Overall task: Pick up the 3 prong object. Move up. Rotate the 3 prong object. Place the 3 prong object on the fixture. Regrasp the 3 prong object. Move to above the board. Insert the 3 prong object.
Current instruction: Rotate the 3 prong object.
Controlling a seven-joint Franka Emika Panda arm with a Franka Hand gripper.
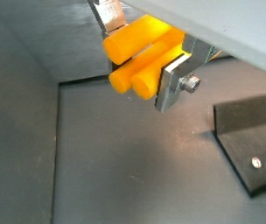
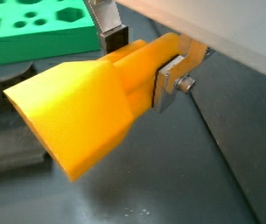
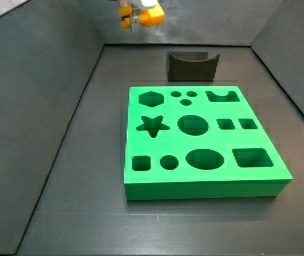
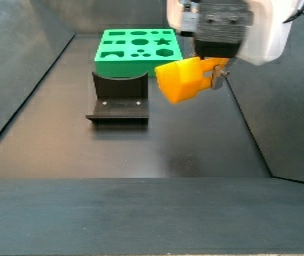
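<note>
Clamped between our claw (image 1: 147, 59) fingers we see the 3 prong object (image 1: 142, 59), an orange-yellow plastic piece; the flat silver plates (image 1: 174, 80) press on its two sides, so the claw is closed on it and carries it clear of the floor. In a wrist view the piece (image 2: 94, 109) widens from the gripped end into a broad block, and in a side view it (image 4: 186, 79) hangs below the claw's (image 4: 216, 62) white body, well above the dark floor (image 4: 128, 150). In a side view we find the claw (image 3: 141, 12) high up near the far wall of the enclosure. Below it, the fixture (image 3: 192, 66) stands on the floor near that far wall, a dark block with a curved notch in its top, and its base plate (image 1: 252, 140) shows in a wrist view. Just beside the fixture, toward the near side, the green board (image 3: 202, 140) lies flat on the floor with its star, hexagon, round and square cut-outs open.
</note>
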